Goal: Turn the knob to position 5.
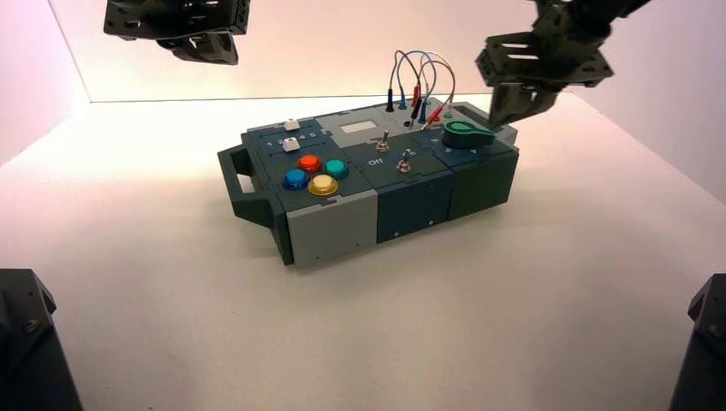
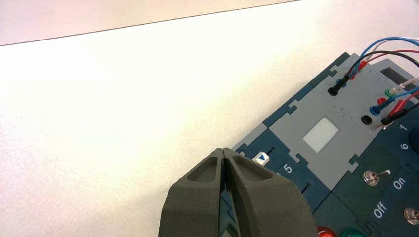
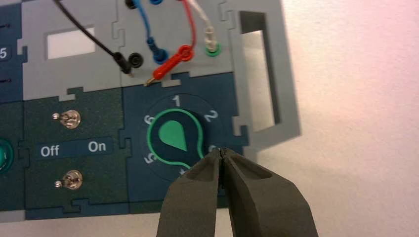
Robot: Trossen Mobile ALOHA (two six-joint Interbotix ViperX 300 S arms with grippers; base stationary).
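The green teardrop knob [image 1: 467, 133] sits on the dark block at the box's right end. In the right wrist view the knob [image 3: 174, 136] lies inside a dial with 1, 2, 5 and 6 readable. Its pointer tapers toward my fingertips, which cover the numerals there. My right gripper [image 3: 221, 150] is shut and empty, its tips just over the dial's rim beside the pointer. In the high view the right gripper [image 1: 507, 118] hovers just behind and to the right of the knob. My left gripper [image 2: 225, 150] is shut and empty, held high over the box's back left [image 1: 205, 47].
Red, blue, black and white wires [image 1: 419, 81] loop from sockets behind the knob. Two metal toggle switches [image 3: 69, 118] stand by the Off/On label. Four coloured buttons [image 1: 312, 173] and white sliders [image 1: 291, 137] lie on the box's left half. A handle [image 1: 244, 184] juts from its left end.
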